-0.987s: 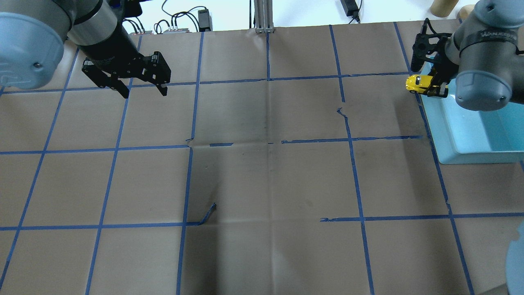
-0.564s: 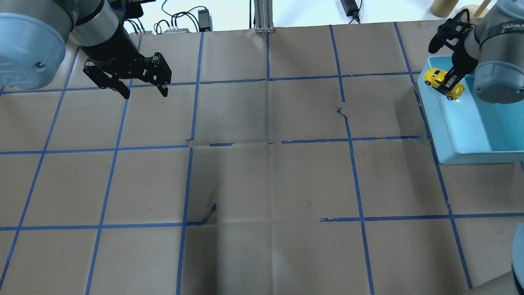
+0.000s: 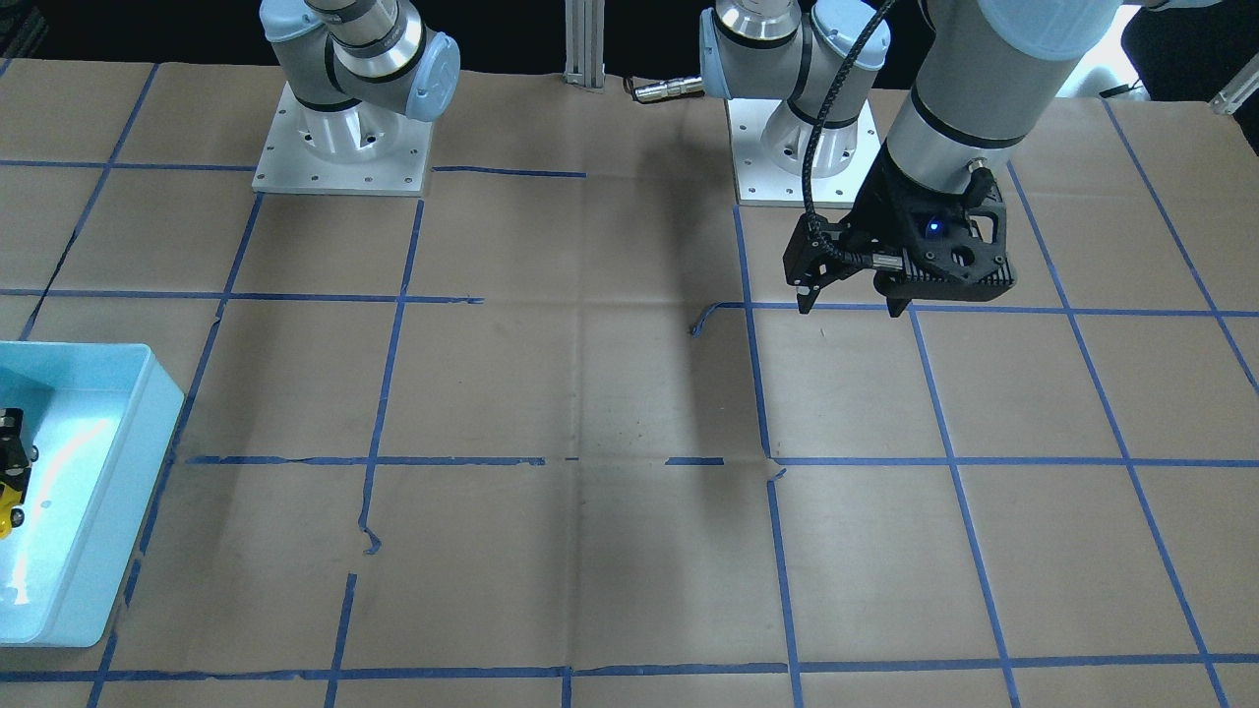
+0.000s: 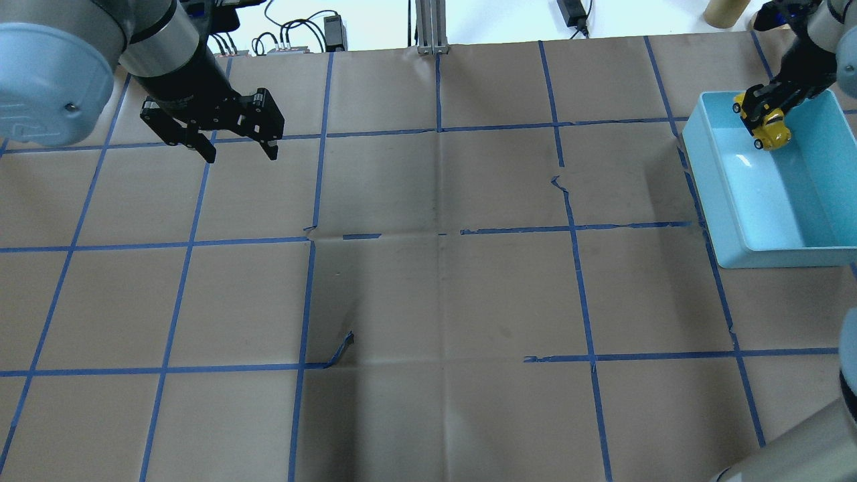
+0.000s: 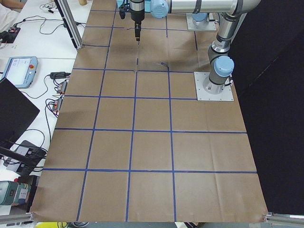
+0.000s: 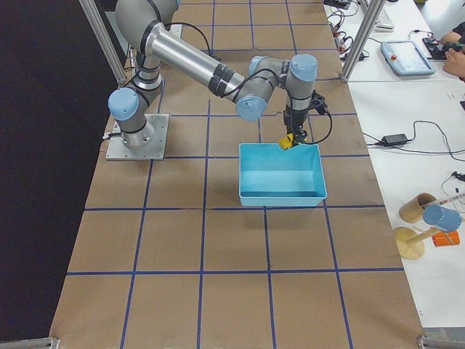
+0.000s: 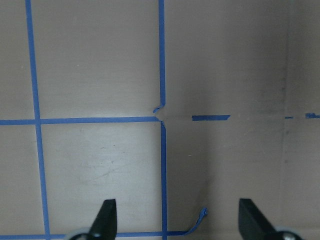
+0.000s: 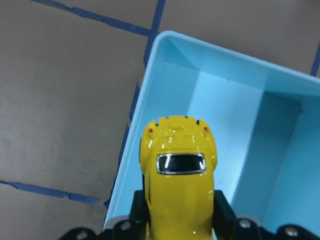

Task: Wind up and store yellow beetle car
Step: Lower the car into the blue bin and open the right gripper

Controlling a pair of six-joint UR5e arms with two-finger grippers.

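Overhead exterior view: the right gripper (image 4: pixel 760 110) is clamped on the yellow beetle car (image 4: pixel 771 128), which hangs just inside the light-blue bin (image 4: pixel 715 207), near its rim. Let go here, I reckon it drops into the bin. The left gripper (image 4: pixel 241 154) hangs wide open, empty.

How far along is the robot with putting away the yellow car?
Nearly done. The right hand holds the yellow beetle car over the blue bin; it only needs releasing. The left hand hangs open and empty. Whether the car was wound, the pictures do not show.
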